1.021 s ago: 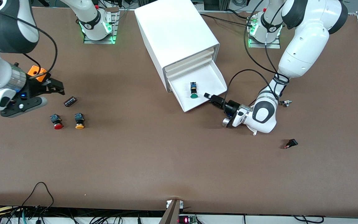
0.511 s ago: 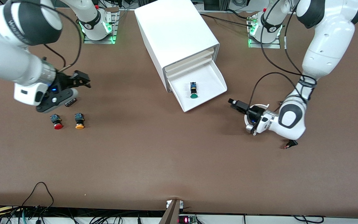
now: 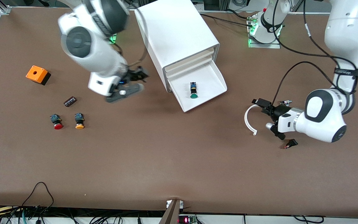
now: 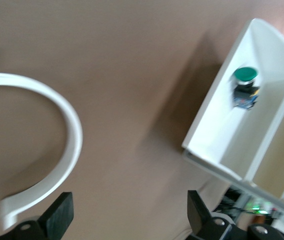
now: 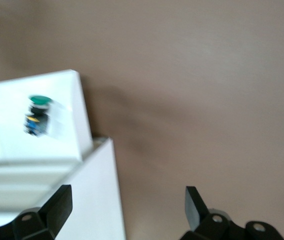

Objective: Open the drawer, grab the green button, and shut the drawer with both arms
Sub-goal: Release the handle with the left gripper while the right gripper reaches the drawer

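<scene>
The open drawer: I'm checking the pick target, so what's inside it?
Only the green button lies in the drawer, lying on its side. The tray's rear, under the cabinet, is hidden.

Button (image 3: 193,90) lies in pulled-out drawer (image 3: 211,76), the lowest one of cabinet (image 3: 174,34). Right gripper (image 3: 138,74), fingers apart, is over tabletop (image 3: 166,155) just beside cabinet, twd right arm's end. Left gripper (image 3: 264,107), fingers apart, is over curved ring piece (image 3: 248,119), twd left arm's end, apart from drawer.

Open drawer (image 3: 211,81) unobstructed above the button (image 3: 193,90); cabinet (image 3: 176,37) beside right hand (image 3: 138,76).
</scene>
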`<state>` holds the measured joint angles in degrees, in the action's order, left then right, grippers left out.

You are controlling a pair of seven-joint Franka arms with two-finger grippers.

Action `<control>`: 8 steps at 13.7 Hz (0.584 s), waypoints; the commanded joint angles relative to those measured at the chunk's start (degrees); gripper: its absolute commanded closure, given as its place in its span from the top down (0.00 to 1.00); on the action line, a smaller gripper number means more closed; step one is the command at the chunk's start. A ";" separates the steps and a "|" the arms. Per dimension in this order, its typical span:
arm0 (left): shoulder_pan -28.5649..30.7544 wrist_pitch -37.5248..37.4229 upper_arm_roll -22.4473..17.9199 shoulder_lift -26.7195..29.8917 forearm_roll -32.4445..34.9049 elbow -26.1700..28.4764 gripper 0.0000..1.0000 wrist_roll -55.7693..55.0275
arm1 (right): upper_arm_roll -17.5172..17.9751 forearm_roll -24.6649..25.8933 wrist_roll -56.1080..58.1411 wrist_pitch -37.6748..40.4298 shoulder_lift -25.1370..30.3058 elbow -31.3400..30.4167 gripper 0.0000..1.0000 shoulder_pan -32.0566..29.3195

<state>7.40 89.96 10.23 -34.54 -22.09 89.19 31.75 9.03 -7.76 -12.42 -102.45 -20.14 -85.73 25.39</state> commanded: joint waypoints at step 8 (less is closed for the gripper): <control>-5.64 1.62 0.58 5.53 13.28 0.46 1.00 -23.66 | -0.59 9.15 -20.78 -9.61 -18.60 15.31 0.99 16.35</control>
<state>3.11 90.79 10.90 -30.27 -12.11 88.98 10.59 8.94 -0.92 -29.53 -112.84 -34.05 -77.38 39.41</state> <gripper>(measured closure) 0.000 0.004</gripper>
